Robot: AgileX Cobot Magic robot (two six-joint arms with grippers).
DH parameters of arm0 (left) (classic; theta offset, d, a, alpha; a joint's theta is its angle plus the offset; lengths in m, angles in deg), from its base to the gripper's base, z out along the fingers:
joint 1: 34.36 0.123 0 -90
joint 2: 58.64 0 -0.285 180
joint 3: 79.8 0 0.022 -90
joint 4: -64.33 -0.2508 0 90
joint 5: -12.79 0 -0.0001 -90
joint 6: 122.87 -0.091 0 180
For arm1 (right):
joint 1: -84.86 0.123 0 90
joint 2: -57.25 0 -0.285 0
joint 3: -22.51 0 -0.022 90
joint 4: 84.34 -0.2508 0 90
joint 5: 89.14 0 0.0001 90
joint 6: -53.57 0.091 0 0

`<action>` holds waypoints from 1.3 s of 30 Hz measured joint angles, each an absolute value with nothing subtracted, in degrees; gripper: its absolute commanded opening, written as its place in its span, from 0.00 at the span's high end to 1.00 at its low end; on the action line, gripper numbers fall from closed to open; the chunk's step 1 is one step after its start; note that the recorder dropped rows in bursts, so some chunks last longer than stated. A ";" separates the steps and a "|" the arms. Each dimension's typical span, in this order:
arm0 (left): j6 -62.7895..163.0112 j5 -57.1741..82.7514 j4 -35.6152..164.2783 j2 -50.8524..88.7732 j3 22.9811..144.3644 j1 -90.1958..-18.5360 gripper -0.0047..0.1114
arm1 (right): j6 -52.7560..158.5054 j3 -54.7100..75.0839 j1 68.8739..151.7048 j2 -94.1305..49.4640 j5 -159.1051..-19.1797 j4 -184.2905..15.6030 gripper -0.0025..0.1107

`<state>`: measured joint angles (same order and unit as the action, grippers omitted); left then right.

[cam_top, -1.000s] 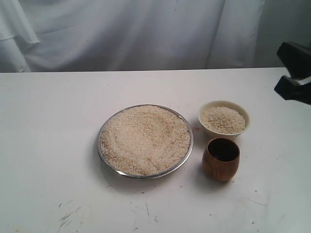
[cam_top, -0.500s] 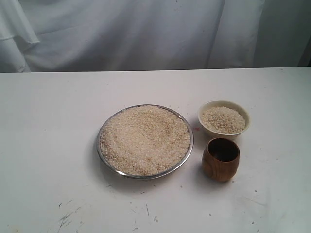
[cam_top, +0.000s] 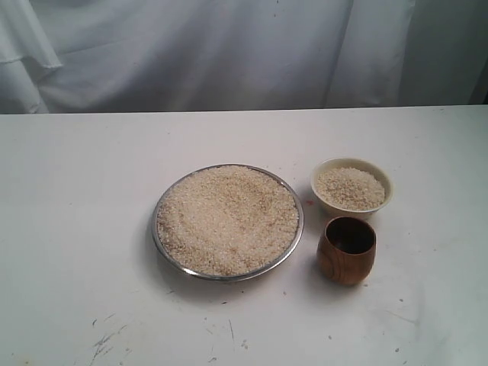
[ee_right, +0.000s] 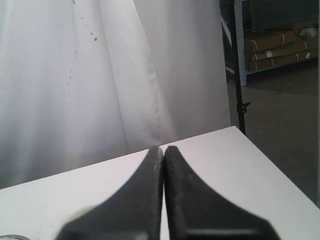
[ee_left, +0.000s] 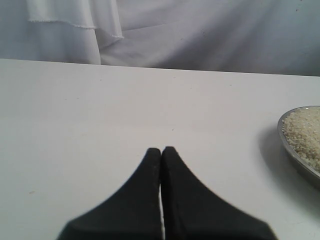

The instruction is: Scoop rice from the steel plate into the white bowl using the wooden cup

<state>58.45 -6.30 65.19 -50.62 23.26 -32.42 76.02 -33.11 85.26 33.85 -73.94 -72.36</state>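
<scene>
white cloth [cam_top: 229, 53] hangs behind a white bench [cam_top: 76, 191]. the steel plate [cam_top: 155, 229] sits about mid-bench, spread with rice [cam_top: 227, 219] almost to its rim. right of it stands the white bowl [cam_top: 352, 161], holding its own mound of rice, and just near of the bowl the wooden cup [cam_top: 347, 263] stands upright, apart from both. my guess is that cup and bowl are grouped on the right so one arm can scoop and tip with a short swing. no arm shows in the exterior view. the left gripper [ee_left: 161, 151] hovers over bare bench left of the plate, jaws pressed together on nothing; the right gripper [ee_right: 164, 149] is likewise closed tip to tip and empty, facing a bench corner with cardboard boxes [ee_right: 280, 47] beyond. neither is near the cup, so no scoop is in hand. the cup's dark inside hides whether grains lie in it. the left wrist view cuts the plate off at its edge; a pale shape low in the right wrist view is too blurred to name.
</scene>
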 measured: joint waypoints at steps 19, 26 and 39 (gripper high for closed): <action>58.45 -6.30 65.19 -50.62 23.26 -32.42 0.96 | 59.55 -54.36 86.84 46.72 -80.85 -89.35 0.98; 58.45 -6.30 65.19 -50.62 23.26 -32.42 0.96 | 57.17 -54.49 86.84 49.11 -76.73 -88.84 0.98; 58.45 -6.30 65.19 -50.62 23.26 -32.42 0.96 | 52.08 -54.49 86.84 49.11 -69.26 -88.73 0.98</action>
